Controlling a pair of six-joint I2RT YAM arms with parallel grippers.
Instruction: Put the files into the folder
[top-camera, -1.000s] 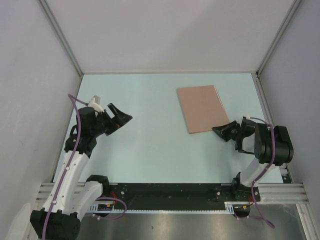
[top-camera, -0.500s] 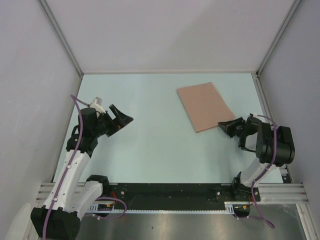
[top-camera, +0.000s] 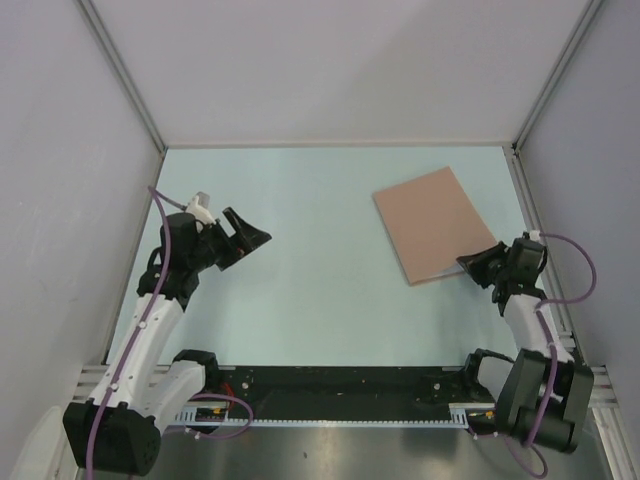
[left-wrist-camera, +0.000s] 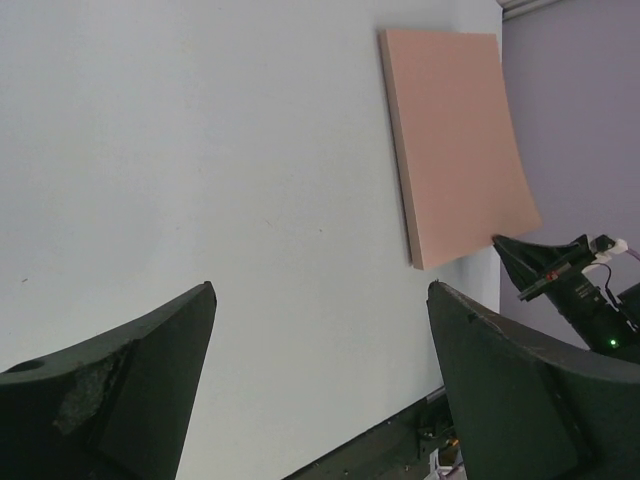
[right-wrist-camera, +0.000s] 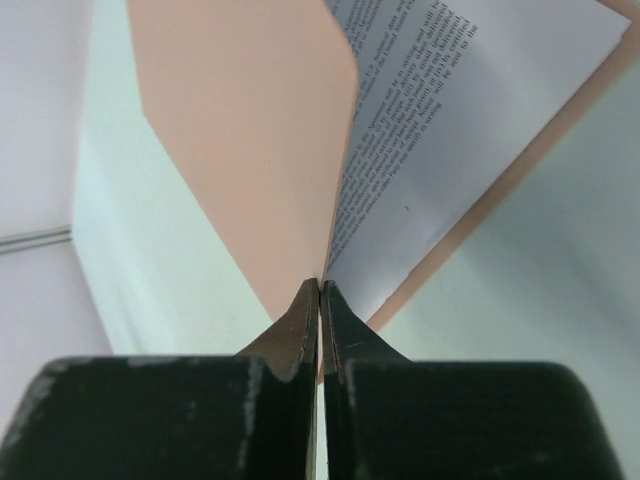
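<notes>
1. The folder (top-camera: 432, 222) is thin card, judged light and bendy. Its cover (right-wrist-camera: 240, 130) bows where it is pinched, so a corner grip will likely flex the flap and not carry the whole thing. The card looks smooth and may slide on the bench (top-camera: 320, 275) if nudged.
2. The files (right-wrist-camera: 470, 130) are loose paper, judged very light, floppy, easy to crease and quick to slip out. They are best kept flat under the cover or taken by an edge.
3. The best hold on the folder is an open corner of the cover, away from the hinge. Which edge is the hinge is not clear.
4. The right hand (top-camera: 478, 265) has its fingers closed tight on the cover's near corner, with the cover raised off the sheet below.
5. The left hand (top-camera: 250, 232) has its fingers spread wide and holds nothing. It hovers over bare bench, well apart from the folder.
6. The folder is plain salmon-brown and unmarked, lying askew at the bench's far right.
7. A white sheet with small black print shows inside, on the back flap. The sheet count cannot be told, and no sheets show outside the folder.
</notes>
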